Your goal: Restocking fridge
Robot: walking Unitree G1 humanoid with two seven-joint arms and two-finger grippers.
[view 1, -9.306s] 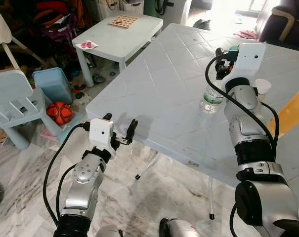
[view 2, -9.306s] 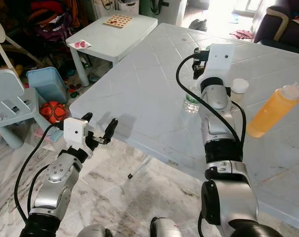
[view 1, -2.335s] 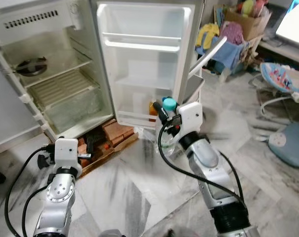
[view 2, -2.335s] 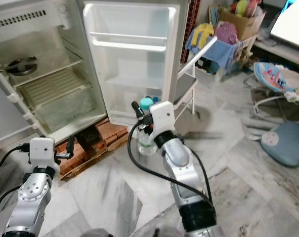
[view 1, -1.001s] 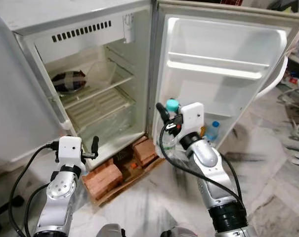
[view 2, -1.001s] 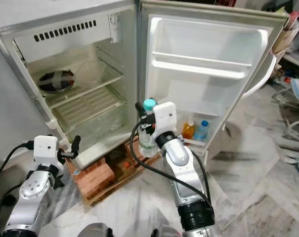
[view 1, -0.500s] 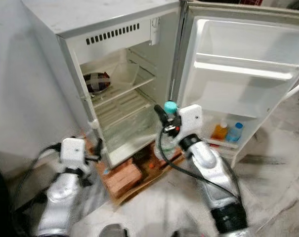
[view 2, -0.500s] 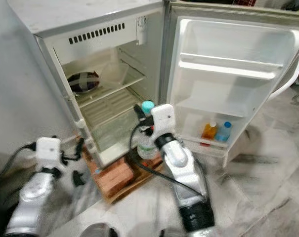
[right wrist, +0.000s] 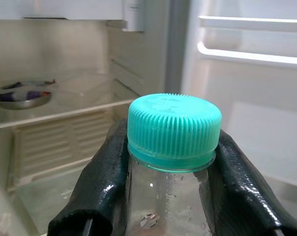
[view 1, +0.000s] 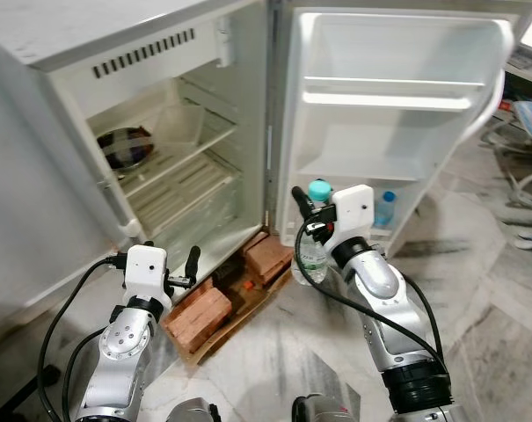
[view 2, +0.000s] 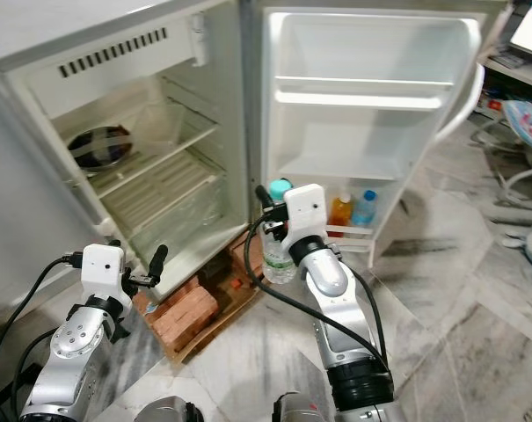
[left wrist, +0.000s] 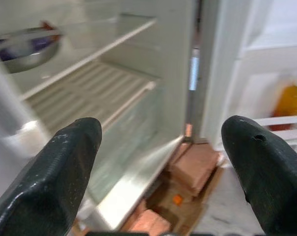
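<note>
Right claw (right wrist: 168,162) pinches a bottle (right wrist: 170,191) below its cap, fridge (view 1: 160,132) ahead; left claw (left wrist: 163,162) spread wide, empty

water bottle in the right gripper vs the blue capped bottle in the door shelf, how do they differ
The water bottle has a teal cap and is held upright in the right gripper, in front of the open fridge; the blue-capped bottle already stands in the lower door shelf, beside an orange bottle. The held one is out in full view, the stored one partly behind the shelf rail. Both are clear plastic and upright.
</note>
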